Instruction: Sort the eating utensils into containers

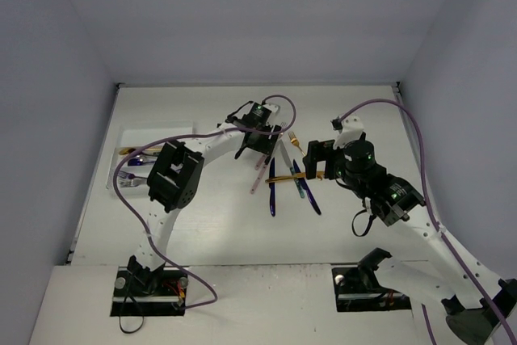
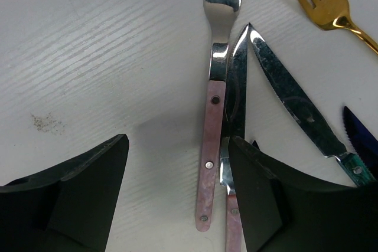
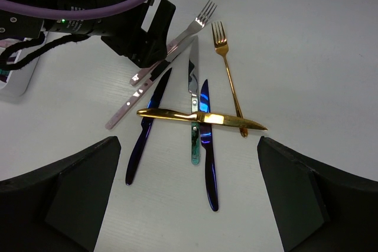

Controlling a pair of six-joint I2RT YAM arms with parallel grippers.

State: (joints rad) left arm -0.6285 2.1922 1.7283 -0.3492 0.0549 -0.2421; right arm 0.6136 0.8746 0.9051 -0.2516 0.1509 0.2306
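Several utensils lie in a loose pile at mid table [image 1: 283, 175]. My left gripper [image 1: 260, 145] is open and low over the pile's far end. In the left wrist view its jaws [image 2: 177, 146] straddle the handle of a pink-handled fork [image 2: 211, 140]; the right finger covers part of a pink-handled knife [image 2: 238, 87]. My right gripper [image 1: 317, 166] is open and empty, above the pile's right side [image 3: 189, 146]. A gold knife [image 3: 201, 117] lies across a teal-handled knife [image 3: 195, 140] and two dark blue knives [image 3: 208, 163]. A gold fork [image 3: 229, 75] lies beside them. The white tray [image 1: 153, 136] at the left holds a few utensils.
The left arm's elbow [image 1: 174, 175] hangs over the tray's right side. Grey walls enclose the table on the left, back and right. The right arm's purple cable [image 1: 404, 119] loops above the table's right part.
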